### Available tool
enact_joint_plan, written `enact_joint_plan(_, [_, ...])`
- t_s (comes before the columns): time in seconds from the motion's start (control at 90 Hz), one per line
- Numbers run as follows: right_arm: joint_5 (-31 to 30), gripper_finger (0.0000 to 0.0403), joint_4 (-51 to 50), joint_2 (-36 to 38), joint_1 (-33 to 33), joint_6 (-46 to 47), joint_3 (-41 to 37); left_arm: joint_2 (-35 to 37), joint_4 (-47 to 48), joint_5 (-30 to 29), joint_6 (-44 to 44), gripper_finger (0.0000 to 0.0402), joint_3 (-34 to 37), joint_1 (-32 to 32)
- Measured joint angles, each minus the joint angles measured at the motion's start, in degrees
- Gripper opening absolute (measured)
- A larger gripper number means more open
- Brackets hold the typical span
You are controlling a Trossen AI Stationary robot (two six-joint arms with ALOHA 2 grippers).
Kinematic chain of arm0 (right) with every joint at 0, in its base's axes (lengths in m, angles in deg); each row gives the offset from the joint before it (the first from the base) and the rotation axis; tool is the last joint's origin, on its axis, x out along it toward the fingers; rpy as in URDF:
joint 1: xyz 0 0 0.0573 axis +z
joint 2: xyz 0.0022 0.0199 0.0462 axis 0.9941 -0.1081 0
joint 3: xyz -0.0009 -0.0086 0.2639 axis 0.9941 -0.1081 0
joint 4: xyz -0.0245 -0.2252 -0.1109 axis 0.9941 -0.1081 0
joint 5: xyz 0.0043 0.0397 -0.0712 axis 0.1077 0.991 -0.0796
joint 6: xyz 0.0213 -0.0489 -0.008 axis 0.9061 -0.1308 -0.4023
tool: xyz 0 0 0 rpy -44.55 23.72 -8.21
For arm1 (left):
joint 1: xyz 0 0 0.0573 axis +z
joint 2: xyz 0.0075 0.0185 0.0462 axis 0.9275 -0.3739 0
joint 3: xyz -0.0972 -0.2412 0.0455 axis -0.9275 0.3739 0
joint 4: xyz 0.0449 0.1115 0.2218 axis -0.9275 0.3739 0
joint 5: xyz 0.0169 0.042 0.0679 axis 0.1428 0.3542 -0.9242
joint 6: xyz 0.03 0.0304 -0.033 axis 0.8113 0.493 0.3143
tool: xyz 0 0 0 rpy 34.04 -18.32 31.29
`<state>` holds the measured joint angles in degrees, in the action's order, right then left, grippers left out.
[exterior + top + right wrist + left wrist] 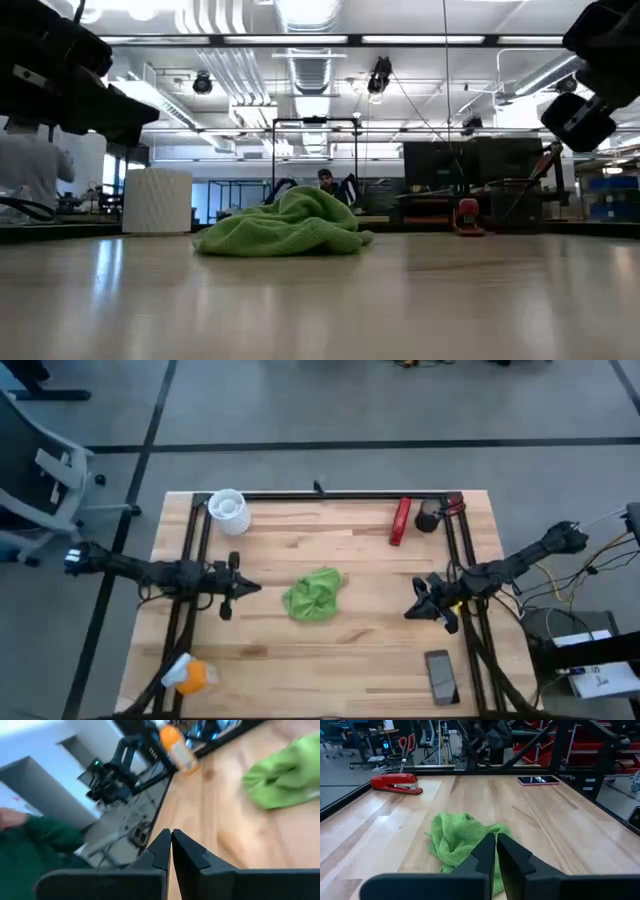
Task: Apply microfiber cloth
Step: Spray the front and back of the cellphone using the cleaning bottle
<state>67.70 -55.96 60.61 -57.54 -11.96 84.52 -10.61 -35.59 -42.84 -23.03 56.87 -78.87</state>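
Observation:
The lime-green microfiber cloth (pixel 314 596) lies crumpled in a heap on the wooden table near its middle; it also shows as the cloth (pixel 285 228), the cloth (pixel 457 837) and the cloth (pixel 285 772). My left gripper (pixel 250 588) hangs above the table to the cloth's left, shut, with nothing in it (pixel 496 851). My right gripper (pixel 412 610) hangs above the table to the cloth's right, shut and empty (pixel 170 846). The black phone (pixel 440 675) lies flat near the front right corner.
An orange-and-white spray bottle (pixel 188 676) lies at the front left. A white ribbed cup (pixel 227 510) stands at the back left, a red stapler (pixel 400 521) and a dark holder (pixel 428 517) at the back right. Black frame rails (pixel 330 495) run along the table's back and sides.

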Motion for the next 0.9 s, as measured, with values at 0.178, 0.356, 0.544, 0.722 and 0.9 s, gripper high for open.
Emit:
enact_joint_plan(0.178, [-1.0, 0.0, -12.0, -7.3, 6.3, 1.4, 9.5, 0.0, 0.0, 0.0, 0.0, 0.0006, 0.0, 0.0])
enact_joint_plan(0.356, [-1.5, 0.0, -27.3, -15.1, 11.0, 4.7, 20.2, 0.0, 0.0, 0.0, 0.0, 0.0004, 0.0, 0.0])
enact_joint_plan(0.544, [-1.5, 0.0, -40.1, -22.2, 16.7, 13.1, 27.0, 0.0, 0.0, 0.0, 0.0, 0.0005, 0.0, 0.0])
enact_joint_plan(0.722, [-0.9, 0.0, -44.9, -27.1, 23.9, 25.0, 28.8, 0.0, 0.0, 0.0, 0.0, 0.0005, 0.0, 0.0])
enact_joint_plan(0.9, [-1.0, 0.0, -45.2, -31.1, 31.4, 36.7, 29.2, 0.0, 0.0, 0.0, 0.0, 0.0006, 0.0, 0.0])
